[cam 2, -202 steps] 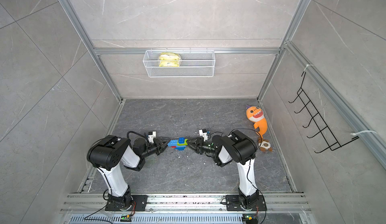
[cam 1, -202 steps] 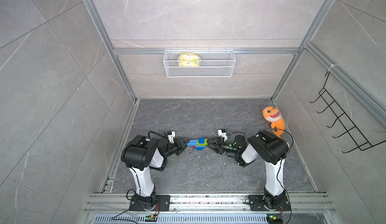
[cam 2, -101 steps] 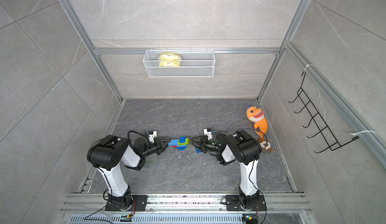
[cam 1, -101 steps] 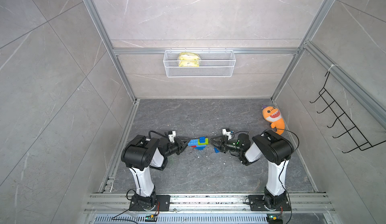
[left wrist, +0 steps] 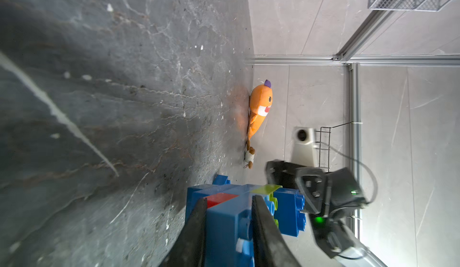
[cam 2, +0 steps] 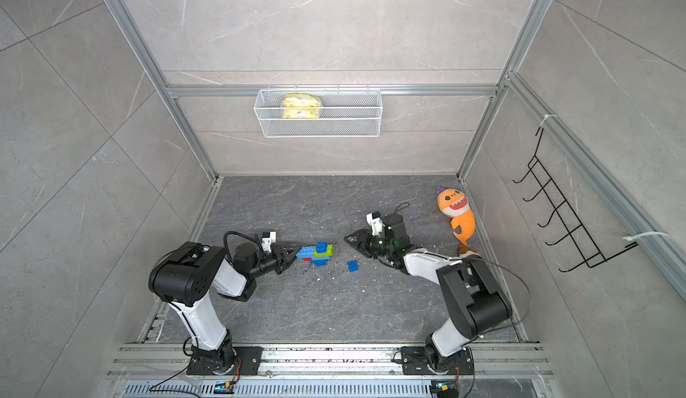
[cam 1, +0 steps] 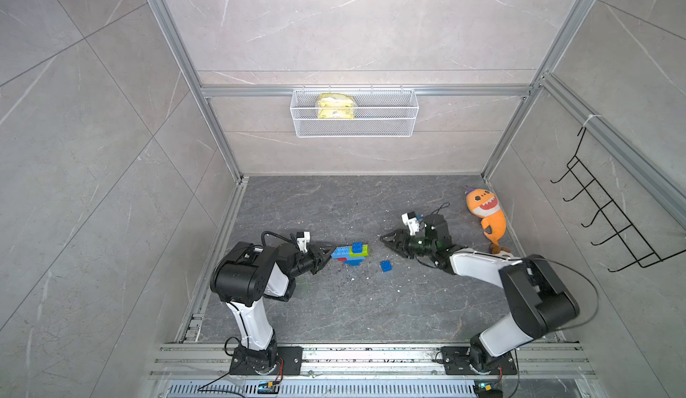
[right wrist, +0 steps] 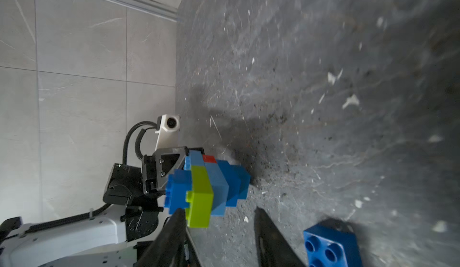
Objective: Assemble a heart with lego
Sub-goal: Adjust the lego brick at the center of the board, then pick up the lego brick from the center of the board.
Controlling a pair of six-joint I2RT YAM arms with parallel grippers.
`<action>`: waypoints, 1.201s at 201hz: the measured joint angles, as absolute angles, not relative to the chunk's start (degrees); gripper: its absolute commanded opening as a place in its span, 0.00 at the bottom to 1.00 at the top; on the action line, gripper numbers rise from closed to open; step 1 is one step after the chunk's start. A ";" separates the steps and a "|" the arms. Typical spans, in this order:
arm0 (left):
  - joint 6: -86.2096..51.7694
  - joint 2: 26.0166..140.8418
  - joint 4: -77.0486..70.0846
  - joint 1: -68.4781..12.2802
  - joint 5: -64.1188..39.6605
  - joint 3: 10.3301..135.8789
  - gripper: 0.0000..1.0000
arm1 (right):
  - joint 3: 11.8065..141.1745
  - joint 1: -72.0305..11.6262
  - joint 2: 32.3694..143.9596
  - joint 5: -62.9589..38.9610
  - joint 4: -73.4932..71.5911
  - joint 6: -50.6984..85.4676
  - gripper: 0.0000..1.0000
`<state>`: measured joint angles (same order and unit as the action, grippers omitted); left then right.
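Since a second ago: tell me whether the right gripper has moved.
Yes. The right gripper has backed away from the heart, toward the shark, leaving a clear gap.

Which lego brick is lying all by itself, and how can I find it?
Look at the middle of the dark floor. Right beside the clump of joined bricks gripped by the left pincer lies one small blue brick. It alone is loose: joined to nothing and held by nothing.

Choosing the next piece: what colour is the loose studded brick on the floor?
The loose studded plastic brick is blue, clearest in the right wrist view.
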<state>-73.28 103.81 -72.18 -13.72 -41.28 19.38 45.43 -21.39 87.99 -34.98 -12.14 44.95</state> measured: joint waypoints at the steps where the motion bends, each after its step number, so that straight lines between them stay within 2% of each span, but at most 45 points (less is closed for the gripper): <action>1: -73.10 103.59 -71.61 -13.72 -41.28 19.46 0.08 | 45.76 -21.39 87.79 -34.68 -11.46 44.49 0.48; 31: -66.08 96.53 -56.66 -13.72 -42.09 22.00 0.08 | 54.50 -21.34 86.15 -26.83 9.06 28.82 0.48; 79: -53.23 83.81 -33.30 -13.72 -41.56 27.07 0.08 | 54.61 -25.19 88.25 -20.14 25.28 16.75 0.48; 115: -51.31 84.42 -30.48 -13.72 -41.50 26.30 0.08 | 54.68 -30.39 89.78 -16.95 27.51 13.37 0.51; 166: -53.10 87.64 -35.94 -13.72 -42.17 24.08 0.11 | 56.31 -34.96 94.39 -11.60 28.88 11.75 0.53; 241: -54.46 87.70 -37.34 -13.72 -42.17 23.68 0.40 | 58.50 -35.03 95.29 -9.61 28.95 11.75 0.53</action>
